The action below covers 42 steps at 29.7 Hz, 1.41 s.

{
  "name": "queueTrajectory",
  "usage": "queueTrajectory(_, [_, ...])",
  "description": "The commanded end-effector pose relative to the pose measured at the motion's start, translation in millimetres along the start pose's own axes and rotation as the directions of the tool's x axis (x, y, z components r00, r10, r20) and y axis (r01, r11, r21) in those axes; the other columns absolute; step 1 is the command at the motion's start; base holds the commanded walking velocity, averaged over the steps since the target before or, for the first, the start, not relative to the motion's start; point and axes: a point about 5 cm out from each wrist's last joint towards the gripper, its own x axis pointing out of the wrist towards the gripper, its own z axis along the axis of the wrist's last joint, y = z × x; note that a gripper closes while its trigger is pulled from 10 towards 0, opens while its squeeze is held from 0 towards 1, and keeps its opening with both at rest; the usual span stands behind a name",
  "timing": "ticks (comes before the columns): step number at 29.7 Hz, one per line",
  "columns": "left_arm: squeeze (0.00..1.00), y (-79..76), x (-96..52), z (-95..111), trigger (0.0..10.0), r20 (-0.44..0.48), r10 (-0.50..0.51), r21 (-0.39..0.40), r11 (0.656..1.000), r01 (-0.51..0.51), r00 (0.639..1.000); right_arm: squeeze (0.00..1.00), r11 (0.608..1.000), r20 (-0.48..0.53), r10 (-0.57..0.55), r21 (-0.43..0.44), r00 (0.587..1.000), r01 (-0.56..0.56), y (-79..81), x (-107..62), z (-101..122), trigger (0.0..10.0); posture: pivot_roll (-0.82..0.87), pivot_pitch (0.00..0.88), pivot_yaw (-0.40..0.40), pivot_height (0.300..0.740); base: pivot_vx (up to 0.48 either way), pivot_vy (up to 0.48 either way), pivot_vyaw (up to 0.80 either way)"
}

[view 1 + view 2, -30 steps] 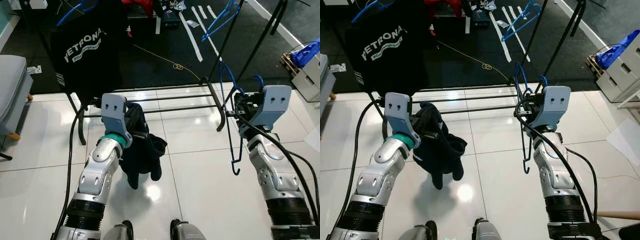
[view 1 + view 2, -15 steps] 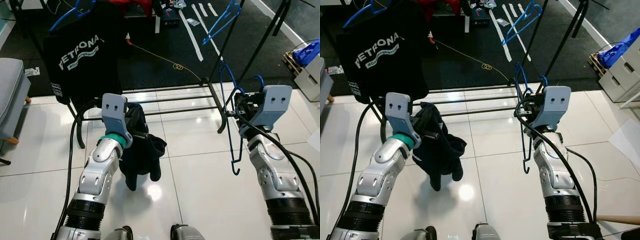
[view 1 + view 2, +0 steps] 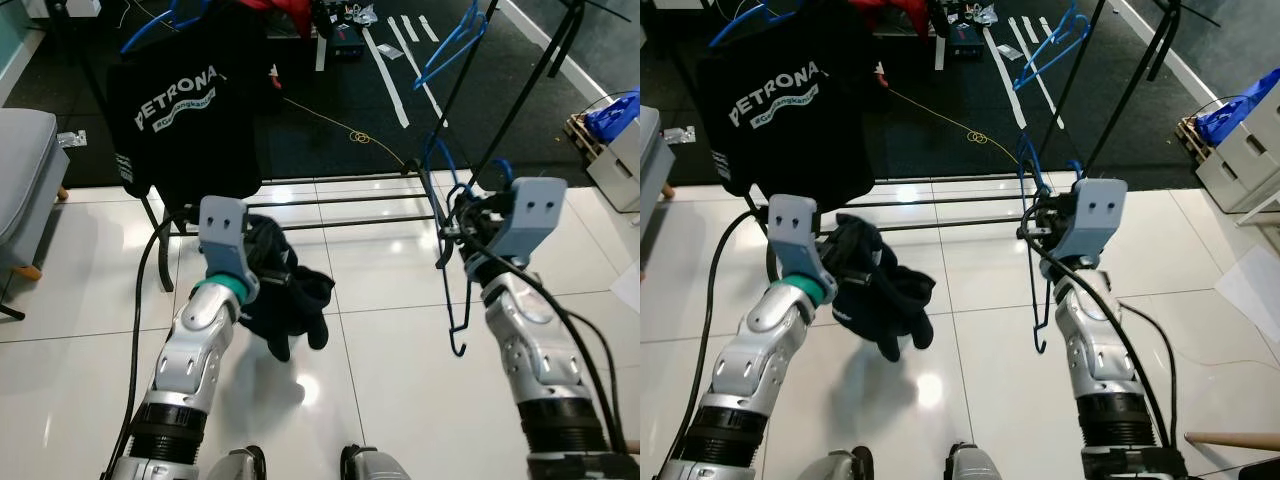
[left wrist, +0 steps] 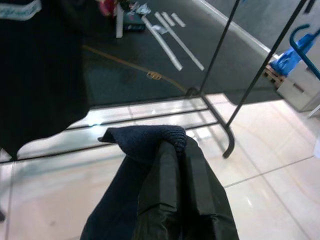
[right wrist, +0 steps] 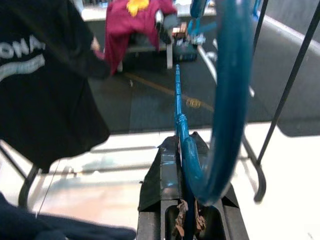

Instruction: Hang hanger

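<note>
At 11 o'clock a black T-shirt (image 3: 185,110) reads "PETRONA". Right gripper (image 3: 462,218), at 2 o'clock, clamps the blue hanger (image 3: 452,255); left gripper (image 4: 175,165) pinches a dark garment (image 3: 285,290).

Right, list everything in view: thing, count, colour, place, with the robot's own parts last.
Hanger: one, blue, hanging from the right gripper, hook end low.
Garment: one, dark navy, bunched in the left gripper.
T-shirt: one, black with white lettering, on a blue hanger on the rack, far left.
Spare hanger: one, blue, on the rack, far right.
Clothes rack: one, black, base bars across the tiles ahead.
Seat: one, grey, left edge.
Bag: one, blue, far right on a crate.
Tape strips: several, white, on the dark floor.
Left gripper: shut on the garment.
Right gripper: shut on the hanger.
</note>
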Motion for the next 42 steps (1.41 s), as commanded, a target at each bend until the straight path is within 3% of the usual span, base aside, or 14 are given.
queueTrajectory(1, [0.00, 0.5, -1.0, -2.0, 10.0, 0.009, -0.001, 0.014, 1.000, 0.001, 1.000, 0.00, 1.000, -0.047, -0.015, 0.002, 0.999, 0.015, -4.3, -5.2, -14.3, 10.0, -0.08, 0.087, -0.003, 0.740, 0.000, 0.000, 0.00])
queueTrajectory(10, [0.00, 2.6, -0.4, -17.3, 10.0, -0.049, -0.003, 0.019, 1.000, 0.004, 0.999, 0.00, 0.999, -0.116, -0.030, 0.034, 0.993, 0.034, -6.5, -9.5, -34.0, 10.0, -0.07, 0.088, 0.013, 0.740, 0.000, 0.000, 0.00])
queueTrajectory(11, [0.00, 5.6, -1.7, -46.4, 10.0, -0.146, 0.017, 0.010, 1.000, -0.016, 0.989, 0.00, 0.999, -0.274, -0.002, 0.034, 0.962, 0.012, -1.9, -19.2, -74.3, 10.0, -0.08, 0.088, 0.023, 0.740, 0.000, 0.000, 0.00])
queueTrajectory(12, [0.00, 5.6, -1.7, -46.4, 10.0, -0.146, 0.017, 0.010, 1.000, -0.016, 0.989, 0.00, 0.999, -0.274, -0.002, 0.034, 0.962, 0.012, -1.9, -19.2, -74.3, 10.0, -0.08, 0.088, 0.023, 0.740, 0.000, 0.000, 0.00])
queueTrajectory(13, [0.00, 8.5, -4.6, -62.2, 10.0, -0.200, 0.034, 0.019, 0.999, -0.031, 0.979, 0.00, 1.000, -0.357, 0.004, 0.011, 0.934, 0.000, 0.5, -27.7, -96.0, 10.0, -0.08, 0.087, 0.027, 0.740, 0.000, 0.000, 0.00])
queueTrajectory(15, [0.00, 8.5, -4.6, -62.2, 10.0, -0.200, 0.034, 0.019, 0.999, -0.031, 0.979, 0.00, 1.000, -0.357, 0.004, 0.011, 0.934, 0.000, 0.5, -27.7, -96.0, 10.0, -0.08, 0.087, 0.027, 0.740, 0.000, 0.000, 0.00])
queueTrajectory(16, [0.00, 13.8, -9.1, -76.2, 10.0, -0.245, 0.065, 0.042, 0.998, -0.057, 0.967, 0.00, 1.000, -0.411, 0.009, -0.015, 0.911, -0.017, 3.5, -36.6, -112.4, 10.0, -0.08, 0.090, 0.023, 0.740, 0.000, 0.000, 0.00])
queueTrajectory(20, [0.00, 25.0, -19.2, -91.7, 10.0, -0.290, 0.118, 0.056, 0.993, -0.106, 0.950, 0.00, 0.999, -0.432, 0.024, -0.021, 0.902, -0.037, 11.4, -45.6, -124.0, 10.0, -0.07, 0.085, 0.008, 0.740, 0.000, 0.000, 0.00])
queueTrajectory(24, [0.00, 33.2, -28.6, -96.2, 10.0, -0.275, 0.176, 0.040, 0.984, -0.171, 0.945, 0.00, 0.995, -0.403, 0.076, -0.029, 0.912, -0.096, 23.5, -46.2, -123.6, 10.0, -0.05, 0.055, -0.019, 0.740, 0.000, 0.000, 0.00])
queueTrajectory(31, [0.00, 37.6, -25.7, -91.3, 10.0, -0.223, 0.211, 0.025, 0.977, -0.211, 0.952, 0.00, 0.988, -0.341, 0.127, -0.042, 0.932, -0.150, 29.4, -32.0, -112.8, 10.0, -0.05, 0.037, -0.023, 0.740, 0.000, 0.000, 0.00])
queueTrajectory(37, [0.00, 33.9, -22.3, -88.8, 10.0, -0.198, 0.196, 0.037, 0.981, -0.192, 0.960, 0.00, 0.991, -0.267, 0.091, -0.072, 0.959, -0.114, 21.6, -19.2, -97.7, 10.0, -0.06, 0.039, -0.021, 0.740, 0.000, 0.000, 0.00])
queueTrajectory(39, [0.00, 33.8, -22.3, -85.3, 10.0, -0.181, 0.193, 0.043, 0.981, -0.188, 0.964, 0.00, 0.991, -0.180, 0.057, -0.109, 0.982, -0.078, 13.7, -14.0, -83.1, 10.0, -0.06, 0.046, -0.011, 0.740, 0.000, 0.000, 0.00])
queueTrajectory(42, [0.00, 33.8, -22.3, -85.3, 10.0, -0.181, 0.193, 0.043, 0.981, -0.188, 0.964, 0.00, 0.991, -0.180, 0.057, -0.109, 0.982, -0.078, 13.7, -14.0, -83.1, 10.0, -0.06, 0.046, -0.011, 0.740, 0.000, 0.000, 0.00])
